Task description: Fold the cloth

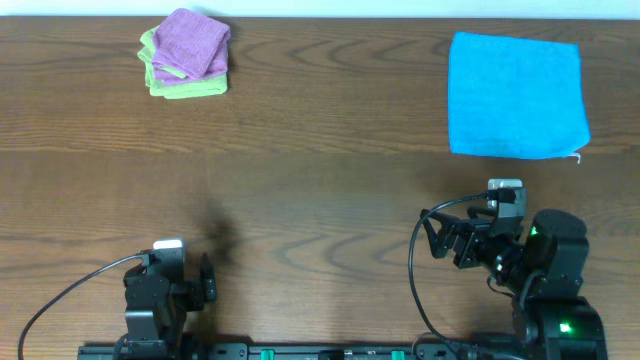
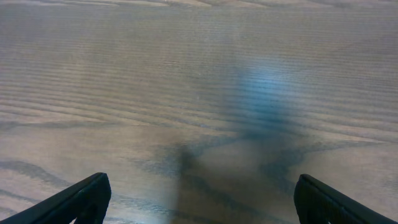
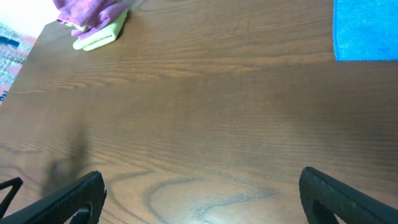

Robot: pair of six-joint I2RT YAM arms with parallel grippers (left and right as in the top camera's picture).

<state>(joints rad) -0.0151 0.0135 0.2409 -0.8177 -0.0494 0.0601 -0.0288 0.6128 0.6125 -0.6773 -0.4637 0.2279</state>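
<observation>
No purple cloth lies spread out in any view. A folded purple cloth lies on top of lime-green cloths at the far left of the table; it also shows in the right wrist view. I cannot tell whether it is the cloth of the task. My left gripper is open and empty near the front edge, over bare wood. My right gripper is open and empty at the front right, high over bare wood.
A bright blue square cloth lies flat at the far right with a small white tag at its near right corner; its edge shows in the right wrist view. The lime-green cloths are folded under the purple one.
</observation>
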